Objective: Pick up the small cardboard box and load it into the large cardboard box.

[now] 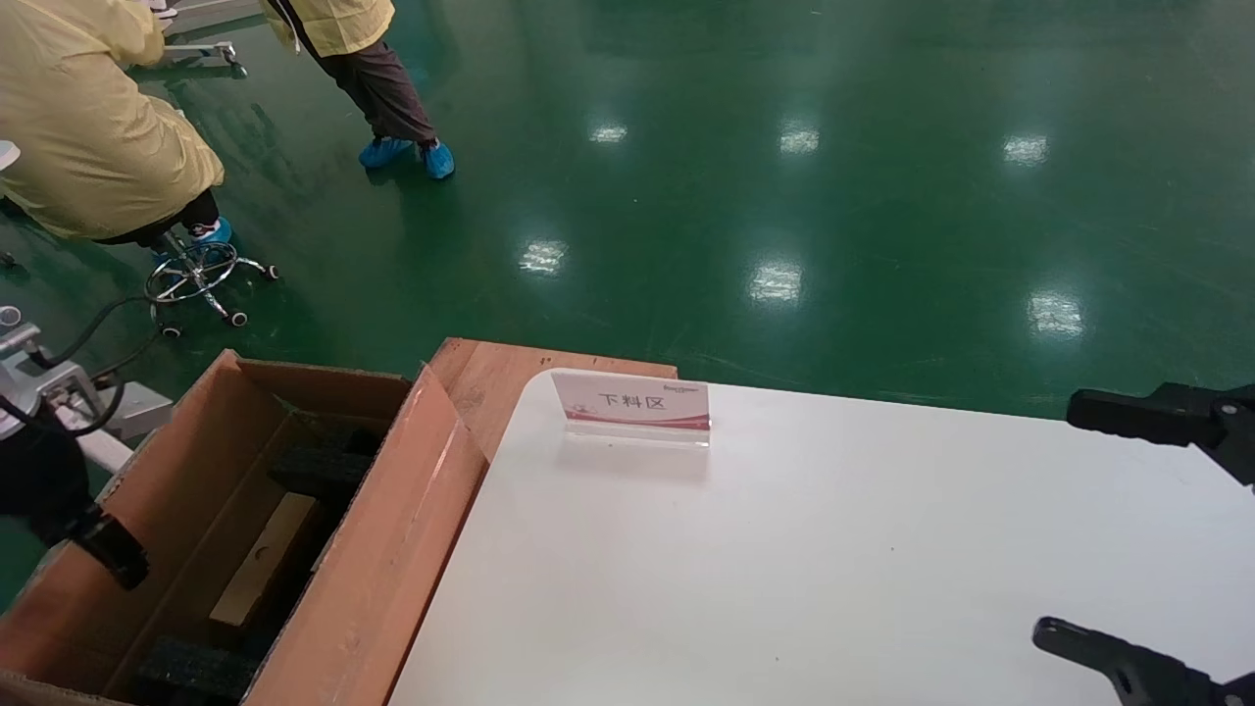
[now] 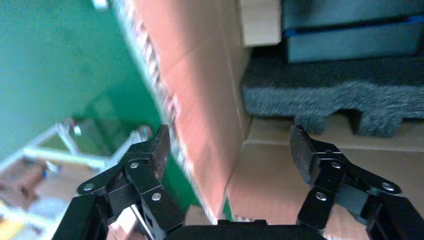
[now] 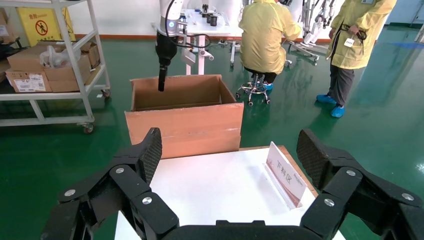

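Note:
The large cardboard box (image 1: 373, 579) stands open left of the white table, with black foam (image 1: 314, 466) inside. A pale brown small cardboard box (image 1: 265, 564) lies inside it between the foam pieces. My left gripper (image 1: 110, 551) hangs at the carton's left wall. In the left wrist view it (image 2: 230, 145) is open and empty, astride that wall, with foam (image 2: 340, 95) beyond. My right gripper (image 1: 1057, 518) is open and empty over the table's right side. The right wrist view shows it (image 3: 230, 150) facing the carton (image 3: 185, 122).
A white table (image 1: 784, 569) bears a small standing sign (image 1: 632, 404). Two people in yellow coats (image 1: 88, 127) and a wheeled stool (image 1: 196, 275) are on the green floor at back left. A shelf cart (image 3: 50, 65) stands beyond the carton.

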